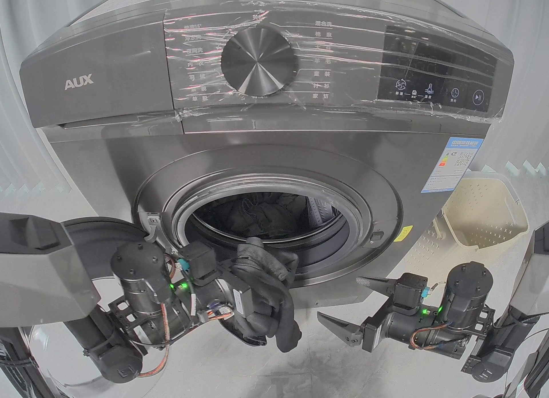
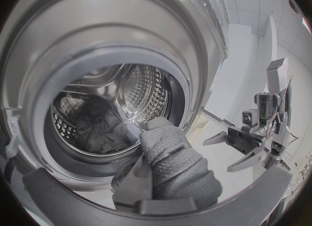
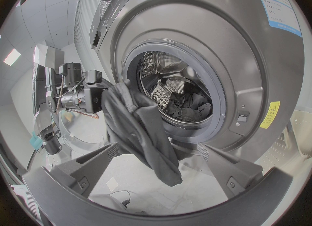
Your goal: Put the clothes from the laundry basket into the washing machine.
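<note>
So the left gripper [image 1: 251, 309] is clamped on a dark garment [image 1: 283, 302], right gripper [image 1: 342, 301] just hangs beside it, fingers [image 1: 377, 286] spread wide.

You see black wrists with cylindrical motors [image 1: 137, 270], coiled copper cables [image 1: 164, 325] and green lights [image 1: 184, 286]; the right gripper [image 1: 340, 300] has grey, tapered, stippled fingers [image 1: 374, 285].

A pale pleated curtain [image 1: 20, 153] is hanging along the left edge of the frame. Grey floor [image 1: 354, 367] is stretching across the bottom centre, and a thin cable [image 3: 118, 192] is lying on it.
</note>
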